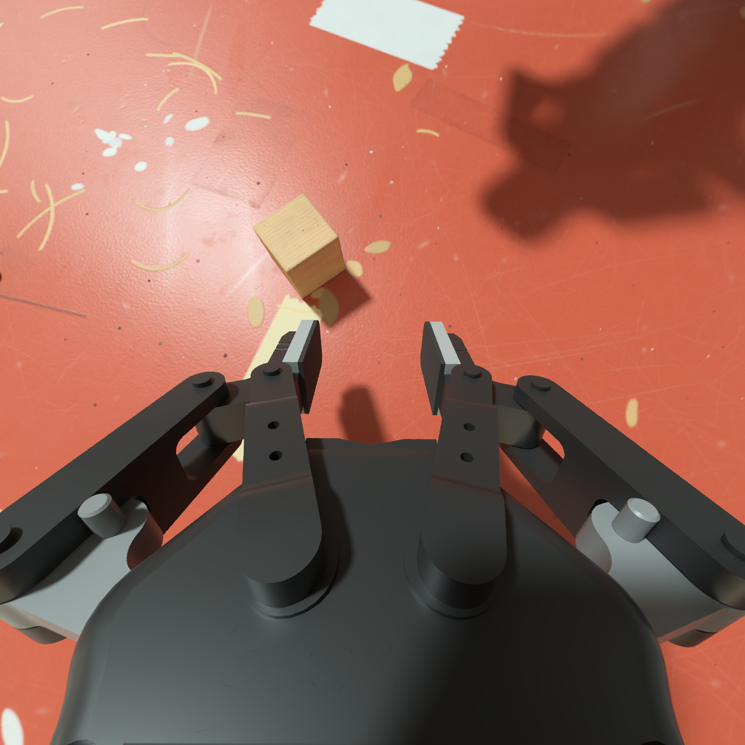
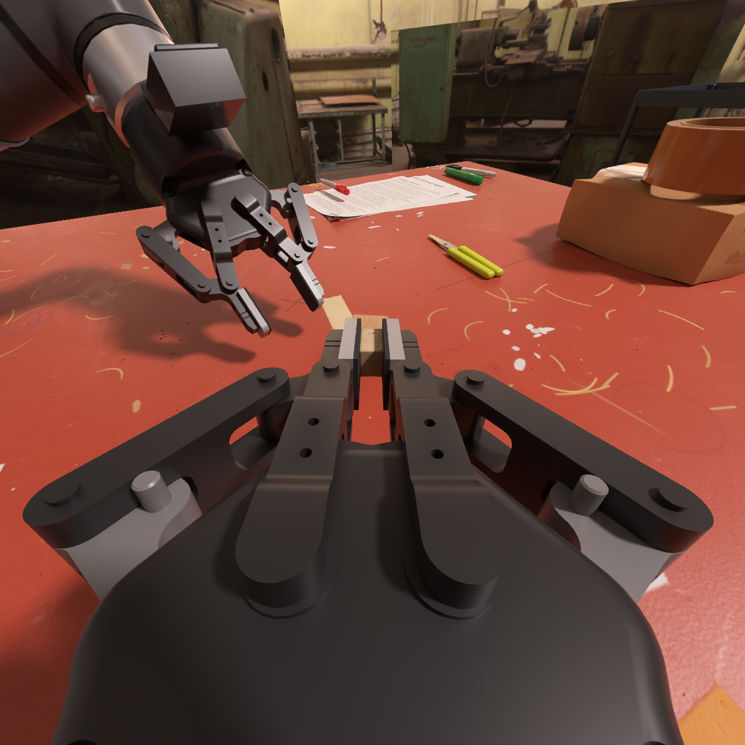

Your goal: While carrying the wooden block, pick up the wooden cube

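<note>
A light wooden cube (image 1: 300, 238) stands on the red table (image 1: 524, 363), just ahead and a little left of my left gripper (image 1: 371, 326), which is open, empty and above the table. My right gripper (image 2: 371, 322) is shut on a small wooden block (image 2: 371, 356) and holds it above the table. The left gripper (image 2: 288, 318) also shows in the right wrist view, open, tilted down, to the left of the block. A bit of light wood (image 2: 369, 320) shows past the right fingertips; I cannot tell whether it is the cube.
A cream tape strip (image 1: 278, 334) lies under the left finger. White paper (image 1: 387, 28) lies farther off. In the right wrist view there are yellow-handled pliers (image 2: 471, 260), sheets of paper (image 2: 387, 193), a red marker (image 2: 336, 186), green markers (image 2: 465, 175) and a cardboard box (image 2: 645, 234) with a tape roll (image 2: 701, 161).
</note>
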